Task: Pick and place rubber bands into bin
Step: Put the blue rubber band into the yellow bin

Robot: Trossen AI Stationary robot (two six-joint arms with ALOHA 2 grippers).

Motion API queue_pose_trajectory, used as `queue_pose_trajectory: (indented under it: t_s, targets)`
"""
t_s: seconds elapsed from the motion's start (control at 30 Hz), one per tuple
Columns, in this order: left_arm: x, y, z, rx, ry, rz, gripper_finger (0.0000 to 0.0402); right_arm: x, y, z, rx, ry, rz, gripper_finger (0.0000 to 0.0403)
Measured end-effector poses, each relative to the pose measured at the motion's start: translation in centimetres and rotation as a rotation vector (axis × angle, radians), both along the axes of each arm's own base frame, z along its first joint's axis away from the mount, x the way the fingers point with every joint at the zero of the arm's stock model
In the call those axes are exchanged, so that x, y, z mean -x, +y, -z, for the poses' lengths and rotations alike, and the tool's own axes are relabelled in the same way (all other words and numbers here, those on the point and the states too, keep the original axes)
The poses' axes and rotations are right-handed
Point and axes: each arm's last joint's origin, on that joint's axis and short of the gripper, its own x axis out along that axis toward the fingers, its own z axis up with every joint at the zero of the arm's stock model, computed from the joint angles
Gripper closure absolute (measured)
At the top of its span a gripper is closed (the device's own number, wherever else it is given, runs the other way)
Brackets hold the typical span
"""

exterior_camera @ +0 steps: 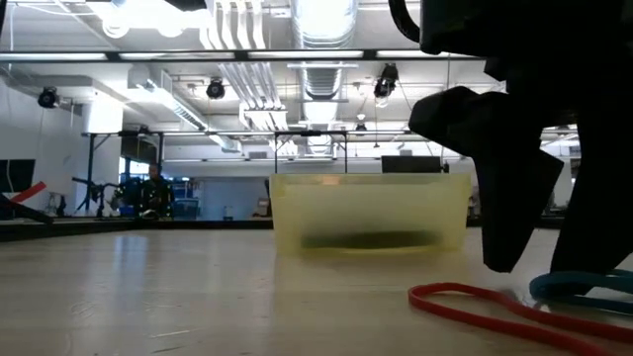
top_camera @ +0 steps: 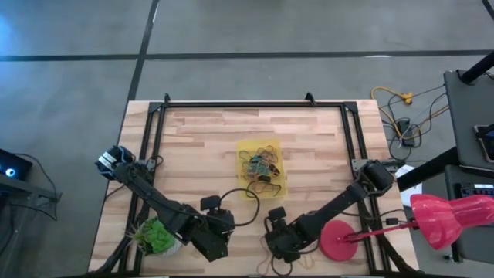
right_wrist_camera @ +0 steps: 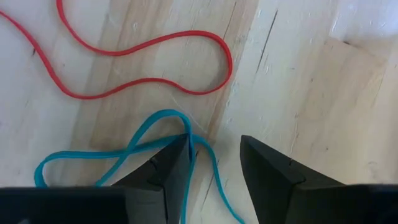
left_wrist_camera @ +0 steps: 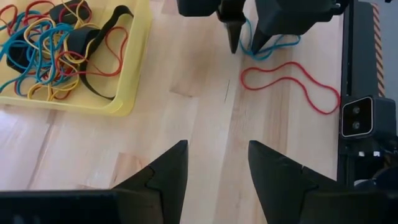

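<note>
Blue was the band in hand: a thin blue rubber band (right_wrist_camera: pixel 124 152) lay in loose loops on the wooden table (top_camera: pixel 201 139), and the right gripper (right_wrist_camera: pixel 214 162) stood down over it at the table's near edge. Its two dark fingers (right_wrist_camera: pixel 165 168) touched the wood with a gap between them — one tip sat on a strand of the blue loop, yet no strand showed plainly pinched, so the jaws were part-spread and closing about the band rather than holding it. Just beside it lay a red rubber band (right_wrist_camera: pixel 143 62), untouched, also outside the bin.

The bin (top_camera: pixel 241 166), a low yellow tray, sat near the middle of the table, well apart from the right gripper, with a tangle of rubber bands (left_wrist_camera: pixel 53 43) already in it — red, blue, yellow and black.

The left gripper (left_wrist_camera: pixel 214 171) waited near the front edge, close to the green plant ball (top_camera: pixel 157 235), its jaws spread and empty, looking across at the other arm's work.

By my judgement the step was the pick of the blue band, most of the task being done. The next move called for the fingers to shut on a strand, not the bare wood, then lift clear and carry to the tray. A floppy loop might slip out, or drag the red one along.
</note>
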Motion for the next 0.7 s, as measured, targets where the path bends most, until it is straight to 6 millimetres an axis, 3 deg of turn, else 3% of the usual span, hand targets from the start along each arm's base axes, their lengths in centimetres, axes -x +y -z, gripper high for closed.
queue_pose_trajectory:
  t_s: [0.37, 0.7]
  targets:
    - [-0.06, -0.04, -0.06, 0.006, -0.008, -0.001, 0.0249, 0.33, 0.15, 0.15, -0.086, 0.055, 0.123, 0.0311]
    - [-0.07, -0.01, -0.06, 0.001, -0.011, -0.004, 0.0249, 0.97, 0.98, -0.26, -0.103, 0.088, 0.208, 0.039]
